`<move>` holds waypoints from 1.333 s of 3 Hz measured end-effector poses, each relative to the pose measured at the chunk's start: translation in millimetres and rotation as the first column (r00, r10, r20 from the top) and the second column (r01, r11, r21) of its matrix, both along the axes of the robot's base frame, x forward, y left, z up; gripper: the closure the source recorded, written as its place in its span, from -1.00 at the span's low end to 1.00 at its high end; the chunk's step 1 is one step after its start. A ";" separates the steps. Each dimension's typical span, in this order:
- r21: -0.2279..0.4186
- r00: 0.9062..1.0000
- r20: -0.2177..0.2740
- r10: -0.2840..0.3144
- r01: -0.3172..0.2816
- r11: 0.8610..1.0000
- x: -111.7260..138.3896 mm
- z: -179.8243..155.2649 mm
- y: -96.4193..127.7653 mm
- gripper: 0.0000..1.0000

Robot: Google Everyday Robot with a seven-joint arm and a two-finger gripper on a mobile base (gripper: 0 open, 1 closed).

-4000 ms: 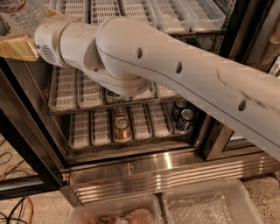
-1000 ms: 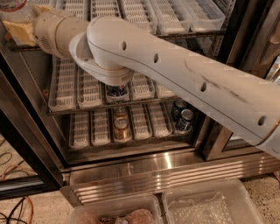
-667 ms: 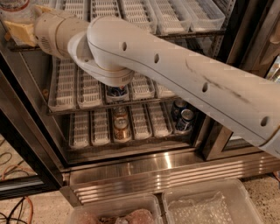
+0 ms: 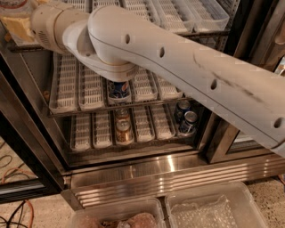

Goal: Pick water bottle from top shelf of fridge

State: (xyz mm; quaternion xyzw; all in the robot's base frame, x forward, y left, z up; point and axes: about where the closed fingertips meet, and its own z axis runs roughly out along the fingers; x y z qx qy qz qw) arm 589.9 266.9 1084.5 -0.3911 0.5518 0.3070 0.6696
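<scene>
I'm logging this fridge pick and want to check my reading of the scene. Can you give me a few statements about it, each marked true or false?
1. The gripper is up at the top shelf, at the far left of the view. True.
2. A Pepsi can stands on the middle rack. True.
3. The gold can stands on the top shelf. False: it is on the lowest rack.
4. The bins below the steel base are dark metal. False: they are clear plastic.
</scene>
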 end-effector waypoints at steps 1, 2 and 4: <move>-0.003 1.000 0.022 0.010 -0.010 1.000 -3.1 7.4 0.1 1.00; -0.045 0.998 0.002 0.070 -0.070 0.997 -23.9 3.9 4.6 1.00; -0.101 0.990 -0.071 0.122 -0.129 0.986 -41.8 -16.4 -5.4 1.00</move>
